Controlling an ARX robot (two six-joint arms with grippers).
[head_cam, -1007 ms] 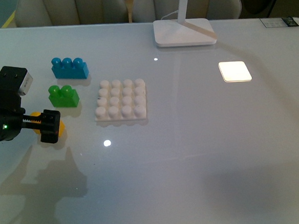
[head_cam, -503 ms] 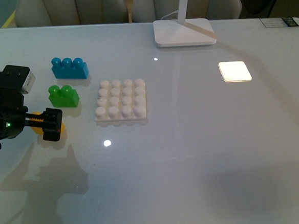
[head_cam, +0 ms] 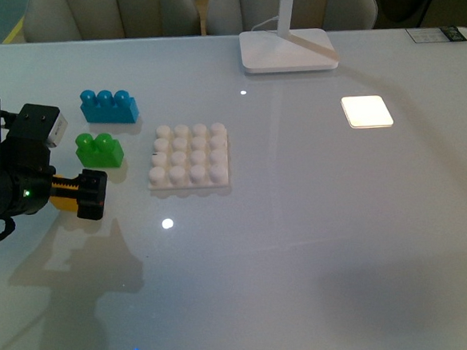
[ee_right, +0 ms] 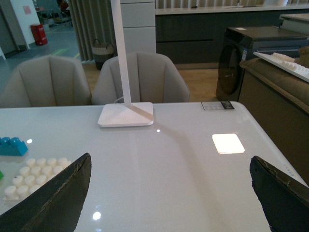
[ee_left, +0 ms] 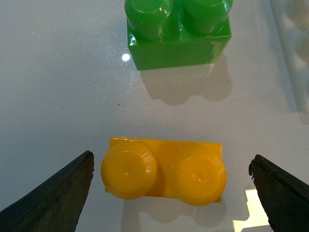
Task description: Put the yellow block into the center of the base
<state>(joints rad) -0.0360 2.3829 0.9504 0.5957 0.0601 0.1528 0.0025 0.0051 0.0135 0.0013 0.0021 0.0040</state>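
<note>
Left fingers stand apart, flanking the yellow block without touching it. Right fingers are spread too. There is one yellow block, one green brick, one blue brick and one base. Since a second ago the left fingers have edged toward the base, hiding less of the block. It sits on the table at nine o'clock from the base, studs up, long axis finger to finger.

a white table is occupied by the yellow block, green brick, blue brick, studded white base and lamp foot.
</note>
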